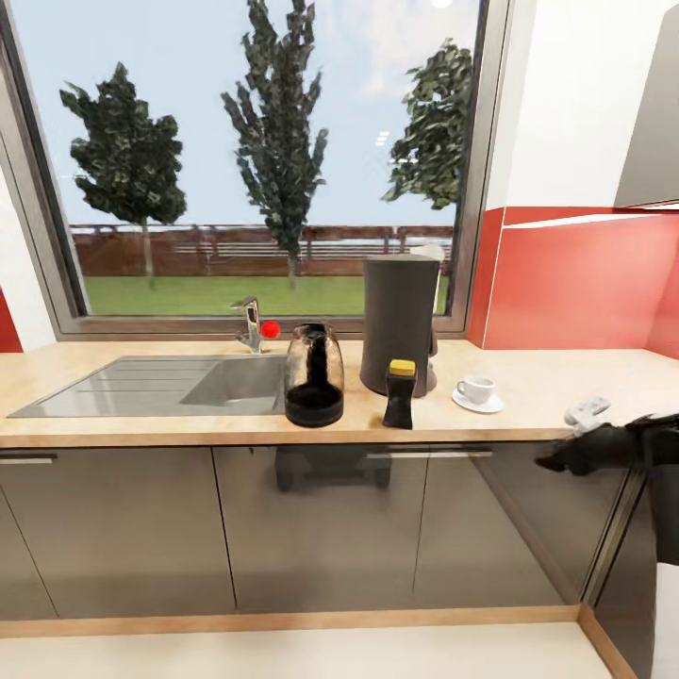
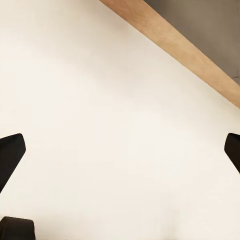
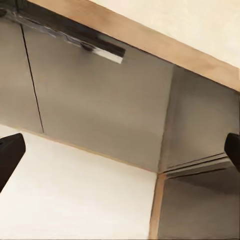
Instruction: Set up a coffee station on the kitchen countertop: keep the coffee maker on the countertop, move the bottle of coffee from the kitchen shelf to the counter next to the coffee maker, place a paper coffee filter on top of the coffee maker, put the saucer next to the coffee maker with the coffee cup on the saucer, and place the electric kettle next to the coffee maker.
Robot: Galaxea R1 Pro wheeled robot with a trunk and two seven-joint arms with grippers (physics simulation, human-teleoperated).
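Beige kitchen countertop (image 1: 566, 372) edge holds electric kettle (image 1: 314, 375), coffee maker (image 1: 400, 322), both fingers seemingly spread.

Bright daylight is coming through the window (image 1: 264, 160); glossy cabinets (image 1: 311, 528) are reflecting it softly, and edges are looking slightly blurred.

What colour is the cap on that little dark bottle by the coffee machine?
Yellow. The bottle of coffee shows it best in the head view.

coffee maker (image 1: 400, 321): dark grey
bottle of coffee (image 1: 400, 394): black — yellow cap
coffee cup (image 1: 476, 389): white
kitchen countertop (image 1: 528, 377): beige wood-look
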